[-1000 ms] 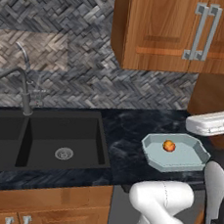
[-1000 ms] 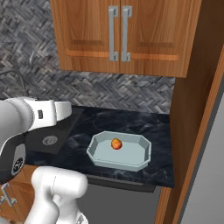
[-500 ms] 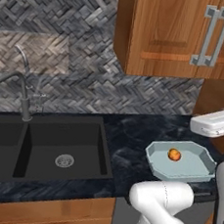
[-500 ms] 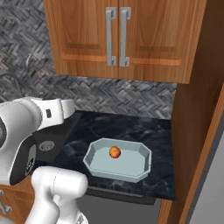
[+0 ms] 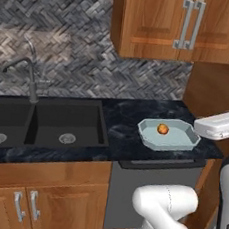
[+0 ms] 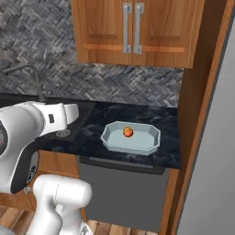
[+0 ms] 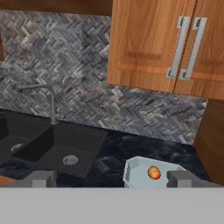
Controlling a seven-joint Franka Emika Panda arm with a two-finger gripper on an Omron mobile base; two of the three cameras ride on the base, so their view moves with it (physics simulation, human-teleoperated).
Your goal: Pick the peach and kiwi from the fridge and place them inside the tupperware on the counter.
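Note:
The peach (image 5: 162, 128) (image 6: 128, 132) (image 7: 153, 173), orange-red, lies inside the pale blue-grey tupperware (image 5: 149, 136) (image 6: 112, 141) (image 7: 132, 174). That tray stands at the right end of the black counter (image 5: 121, 120) (image 6: 96, 119). My gripper (image 7: 113, 180) is open, its tips wide apart with nothing between them, hanging well back from the tray. The fridge (image 6: 215, 156) shows as a plain grey wall at the far right, shut from this side. The kiwi is out of view.
A black double sink (image 5: 45, 123) (image 7: 52, 148) with a curved faucet (image 5: 27, 76) (image 7: 48, 100) lies left of the tray. Wooden upper cabinets (image 5: 182, 23) (image 6: 133, 27) hang above. A tall wood panel (image 6: 197, 92) separates counter from fridge. A grey appliance front (image 5: 153, 191) sits below.
The whole picture has shifted: the base has drawn back from the counter, so the lower cabinets now show. The peach still lies in the tupperware.

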